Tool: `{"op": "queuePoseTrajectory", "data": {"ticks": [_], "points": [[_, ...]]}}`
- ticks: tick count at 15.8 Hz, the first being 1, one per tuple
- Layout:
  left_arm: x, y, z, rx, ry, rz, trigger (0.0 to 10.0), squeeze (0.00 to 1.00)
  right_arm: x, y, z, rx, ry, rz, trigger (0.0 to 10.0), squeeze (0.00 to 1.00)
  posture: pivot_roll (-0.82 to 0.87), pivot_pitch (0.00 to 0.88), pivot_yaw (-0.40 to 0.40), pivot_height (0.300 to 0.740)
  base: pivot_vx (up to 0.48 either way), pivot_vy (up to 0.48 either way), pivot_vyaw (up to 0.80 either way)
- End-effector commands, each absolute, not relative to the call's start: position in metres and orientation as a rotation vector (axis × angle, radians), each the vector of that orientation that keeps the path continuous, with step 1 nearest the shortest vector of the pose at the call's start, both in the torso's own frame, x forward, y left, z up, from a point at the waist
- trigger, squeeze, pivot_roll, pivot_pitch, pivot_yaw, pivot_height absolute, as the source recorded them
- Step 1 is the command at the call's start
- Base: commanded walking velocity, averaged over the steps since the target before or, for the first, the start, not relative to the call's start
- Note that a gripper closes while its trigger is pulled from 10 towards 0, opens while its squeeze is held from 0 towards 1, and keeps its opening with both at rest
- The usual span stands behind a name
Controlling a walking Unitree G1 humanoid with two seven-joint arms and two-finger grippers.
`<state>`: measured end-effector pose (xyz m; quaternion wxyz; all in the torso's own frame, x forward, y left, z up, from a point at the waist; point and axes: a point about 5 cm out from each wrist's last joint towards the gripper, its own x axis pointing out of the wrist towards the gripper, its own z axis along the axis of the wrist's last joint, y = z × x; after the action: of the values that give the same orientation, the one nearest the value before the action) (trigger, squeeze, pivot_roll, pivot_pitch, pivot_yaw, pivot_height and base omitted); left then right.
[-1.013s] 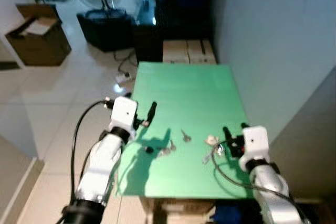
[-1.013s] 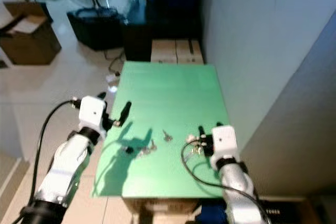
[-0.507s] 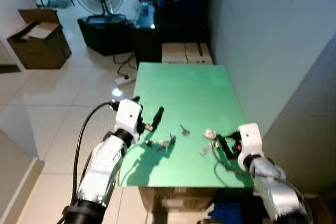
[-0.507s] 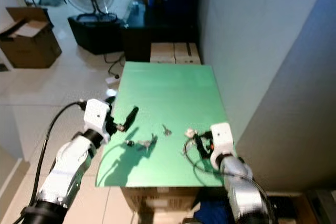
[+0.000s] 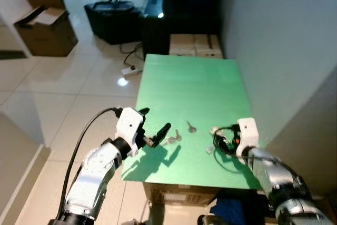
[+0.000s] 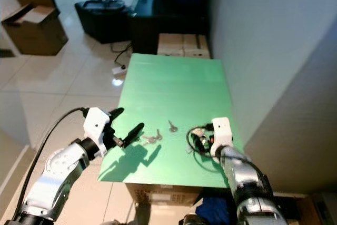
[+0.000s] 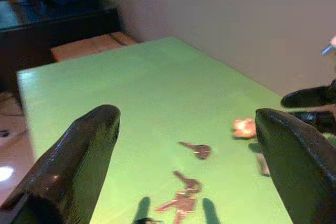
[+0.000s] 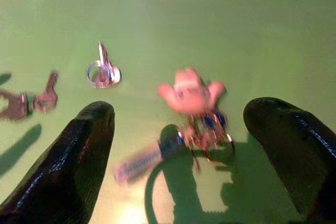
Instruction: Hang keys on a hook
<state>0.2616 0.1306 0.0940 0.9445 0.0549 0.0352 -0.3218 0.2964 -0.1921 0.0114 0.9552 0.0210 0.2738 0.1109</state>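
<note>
A green desk (image 5: pixel 195 85) stands against a grey wall, with tiled floor and a cardboard box (image 5: pixel 45 23) off to the robot's left. Both silver arms reach over the near end, probably so either can take what lies there. The left gripper (image 5: pixel 158 133), jaws parted and empty, hovers just beside a small pair of keys (image 5: pixel 171 139) near the desk's left edge; a single key on a ring (image 5: pixel 190 127) lies a little further in. The right gripper (image 8: pixel 194 145), jaws spread wide and holding nothing, points at a key bunch with a pink fob (image 8: pixel 190 97), which lies flat on the desk just ahead of its fingers. No hook can be made out. Compared with half a second ago, the head camera has shifted, the left gripper has reached further in towards the keys, and the right gripper has closed on the bunch.
</note>
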Motion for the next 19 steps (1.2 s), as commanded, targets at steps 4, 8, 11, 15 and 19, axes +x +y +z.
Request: {"op": "queuePoseTrajectory", "data": {"ticks": [4,8,11,15,19], "points": [[0.266,0.145,0.106,0.187,0.074,-0.561,10.0,0.0,0.306,-0.199,0.014,0.065,0.549,0.094,10.0,1.0,0.01,0.157,0.052,0.74,0.0,0.0,0.0],[0.26,0.137,0.111,0.173,0.088,-0.645,10.0,0.0,0.308,-0.204,0.015,0.076,0.568,0.056,10.0,1.0,0.0,0.166,0.045,0.74,0.0,0.0,0.0],[0.259,0.138,0.108,0.167,0.123,-0.661,10.0,0.0,0.31,-0.208,0.017,0.034,0.588,0.054,10.0,1.0,-0.01,0.162,0.041,0.74,0.0,0.0,0.0],[0.257,0.136,0.107,0.161,0.133,-0.684,10.0,0.0,0.307,-0.214,0.015,0.073,0.612,0.026,10.0,1.0,-0.04,0.144,0.055,0.74,0.0,0.0,0.0],[0.261,0.133,0.108,0.156,0.138,-0.69,10.0,0.0,0.3,-0.222,0.011,0.112,0.608,-0.007,10.0,1.0,-0.04,0.132,0.053,0.74,0.0,0.0,0.0]]}}
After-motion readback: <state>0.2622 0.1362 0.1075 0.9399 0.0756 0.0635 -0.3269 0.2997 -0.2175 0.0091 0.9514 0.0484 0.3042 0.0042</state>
